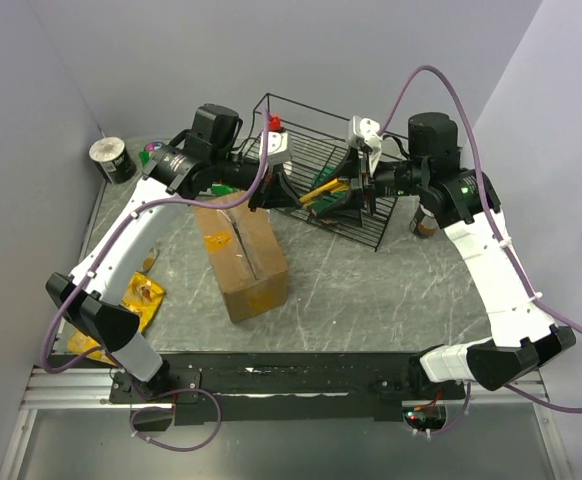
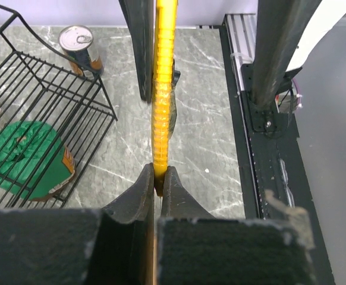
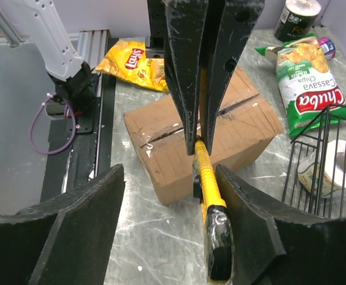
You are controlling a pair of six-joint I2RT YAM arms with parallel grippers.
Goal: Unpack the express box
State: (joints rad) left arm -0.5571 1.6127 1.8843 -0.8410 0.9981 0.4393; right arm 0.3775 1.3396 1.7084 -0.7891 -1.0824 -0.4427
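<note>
The grey marbled table carries everything. On it there is one express box. It lies flat, a little left of the middle, just in front of the left end of the one black wire basket. The long axis of the box runs from the far side toward the arm bases, and its near end is turned slightly to the right. The flaps face up, and a dark slit follows the seam along this same axis.

There are two chip bags on the table. The yellow bag is at the near left side of the box. The green bag is at the far left, beside the basket. Inside the basket are a green packet and a white round item.

The left gripper is closed narrowly on one end of the single yellow knife, which is long and thin. The right gripper stands wide, with one finger on each side of the knife's black end, not touching it.

There are two tins: one in the far left corner and one on the right side of the basket.
</note>
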